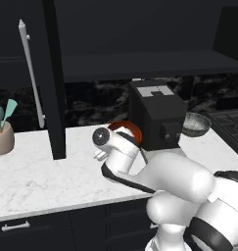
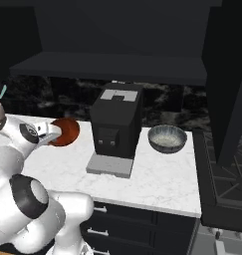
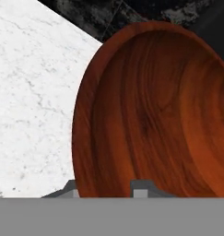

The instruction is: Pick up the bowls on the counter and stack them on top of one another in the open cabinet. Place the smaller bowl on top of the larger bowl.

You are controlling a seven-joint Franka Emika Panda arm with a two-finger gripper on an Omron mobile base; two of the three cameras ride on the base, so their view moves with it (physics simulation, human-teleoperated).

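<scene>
Left base view first: the small glossy reddish-brown round bowl (image 1: 129,129) peeks out as a red arc at frame centre, just behind the white arm's wrist, standing on edge rather than flat, beside the black box-shaped coffee machine (image 1: 157,113). The wider grey mottled bowl (image 1: 196,123) sits upright, mouth up, at right of centre on the white marble counter (image 1: 37,171). At far left stands a beige utensil pot (image 1: 3,138), and the tall black cabinet door with its long silver bar handle (image 1: 32,73) hangs open at upper left. Over to the right base view: the red bowl (image 2: 65,131) shows tipped up at middle left, its round face turned toward the camera, with the gripper (image 2: 57,134) at its near rim; the grey bowl (image 2: 167,138) rests right of the coffee machine (image 2: 116,124). Hand view now: the red bowl's hollow (image 3: 159,115) faces the camera and fills the right side of the frame, and the two fingertips (image 3: 140,188) straddle its lower rim, jaws clamped on that edge, something neither base view makes plain.
</scene>
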